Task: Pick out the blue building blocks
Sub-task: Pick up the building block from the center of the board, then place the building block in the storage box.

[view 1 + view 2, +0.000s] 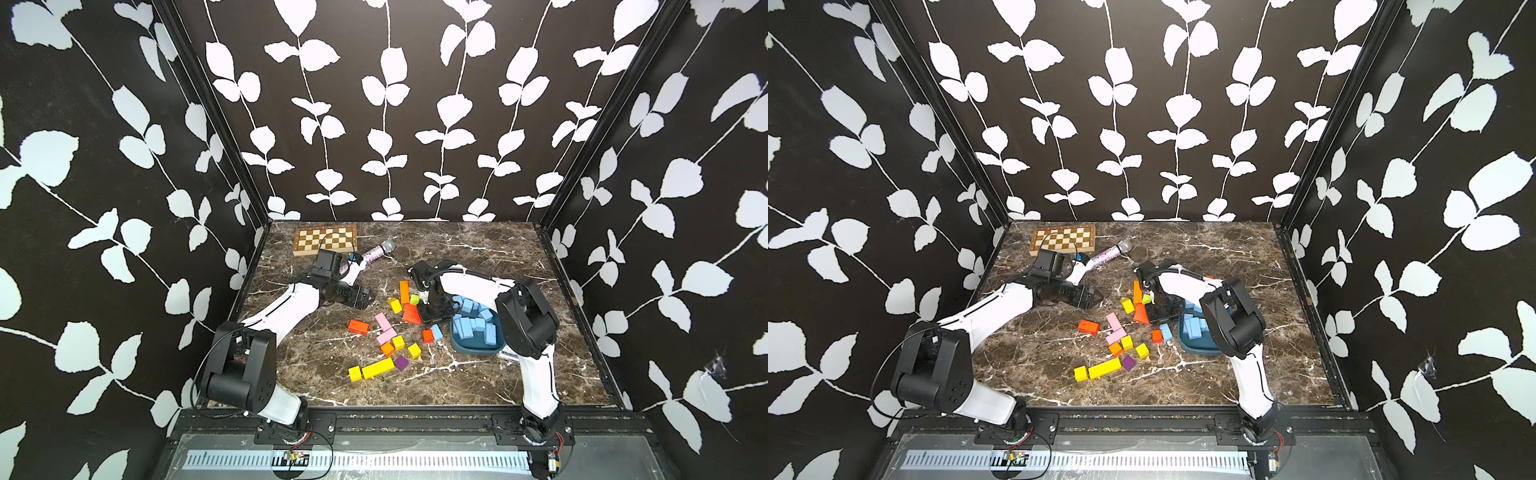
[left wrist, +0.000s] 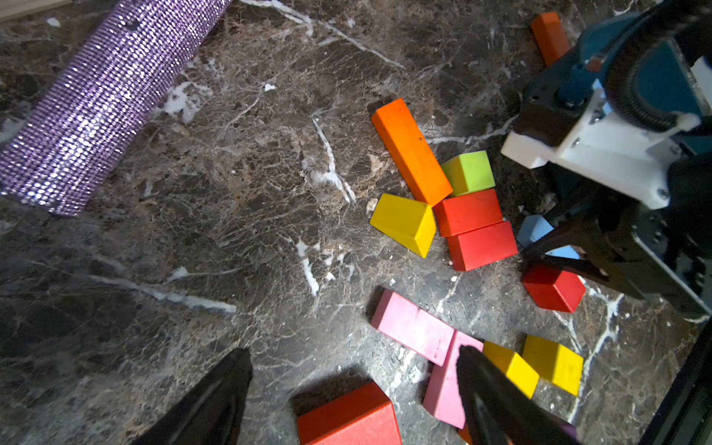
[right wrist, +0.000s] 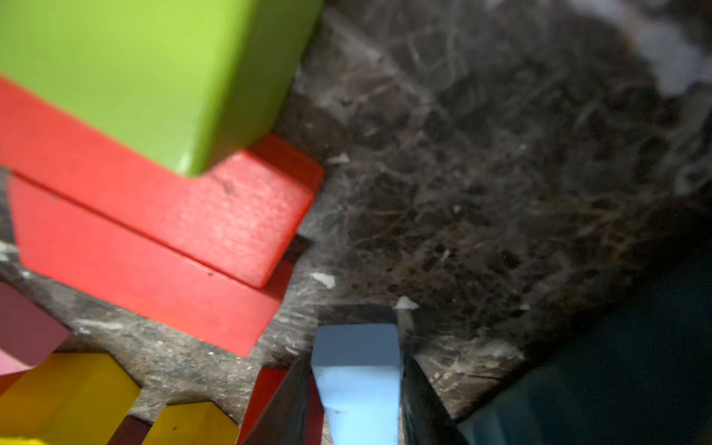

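Observation:
One light blue building block [image 3: 356,381] lies on the marble between the fingers of my right gripper [image 3: 356,364], which press on both of its sides. In both top views this block [image 1: 436,332] [image 1: 1165,331] sits beside a red cube [image 1: 427,336], just left of the dark teal tray [image 1: 478,351]. Several more blue blocks [image 1: 473,324] [image 1: 1194,328] are piled in the tray. My left gripper [image 2: 352,352] [image 1: 368,297] hangs open over bare marble left of the pile, with a red block [image 2: 346,416] below it.
Loose coloured blocks lie mid-table: an orange bar [image 1: 404,291], a green cube [image 1: 414,299], pink bars [image 1: 384,326], a yellow bar [image 1: 378,368] and a purple cube [image 1: 401,363]. A chessboard [image 1: 325,239] and a glittery microphone [image 1: 376,250] lie at the back left.

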`<state>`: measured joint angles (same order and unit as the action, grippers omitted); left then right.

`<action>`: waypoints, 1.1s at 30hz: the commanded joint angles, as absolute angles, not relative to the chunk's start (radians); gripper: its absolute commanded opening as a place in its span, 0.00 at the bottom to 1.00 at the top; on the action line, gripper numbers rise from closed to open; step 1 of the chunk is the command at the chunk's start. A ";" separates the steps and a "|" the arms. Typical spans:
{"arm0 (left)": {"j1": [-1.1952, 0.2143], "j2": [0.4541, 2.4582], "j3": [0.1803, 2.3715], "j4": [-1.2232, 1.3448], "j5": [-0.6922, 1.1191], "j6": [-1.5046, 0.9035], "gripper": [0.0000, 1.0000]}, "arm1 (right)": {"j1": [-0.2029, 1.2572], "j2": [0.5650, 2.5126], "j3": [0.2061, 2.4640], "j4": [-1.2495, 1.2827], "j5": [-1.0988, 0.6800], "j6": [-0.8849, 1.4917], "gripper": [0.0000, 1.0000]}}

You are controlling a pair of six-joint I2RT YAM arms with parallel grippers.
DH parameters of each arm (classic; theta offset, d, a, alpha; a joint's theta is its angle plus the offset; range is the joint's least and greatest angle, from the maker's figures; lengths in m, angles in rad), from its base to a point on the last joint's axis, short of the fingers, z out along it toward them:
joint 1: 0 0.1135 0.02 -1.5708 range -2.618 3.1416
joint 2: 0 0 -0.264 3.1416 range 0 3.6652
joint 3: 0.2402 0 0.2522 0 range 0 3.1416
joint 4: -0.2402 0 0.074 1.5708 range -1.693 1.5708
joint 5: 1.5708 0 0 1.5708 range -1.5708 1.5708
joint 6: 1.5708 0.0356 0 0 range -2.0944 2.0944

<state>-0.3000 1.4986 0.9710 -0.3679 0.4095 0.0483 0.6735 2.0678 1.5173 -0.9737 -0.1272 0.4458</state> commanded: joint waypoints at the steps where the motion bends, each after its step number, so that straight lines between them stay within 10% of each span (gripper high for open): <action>1: -0.297 1.457 0.956 -0.364 0.425 0.049 0.85 | 0.676 2.084 1.497 -1.002 -0.116 0.462 0.33; 12: -0.300 1.465 0.959 -0.343 0.508 0.014 0.85 | 0.674 1.943 1.602 -1.062 -0.069 0.448 0.12; 33: -0.407 1.496 0.969 -0.345 0.515 0.036 0.84 | 0.331 1.608 1.180 -1.151 -0.137 0.378 0.09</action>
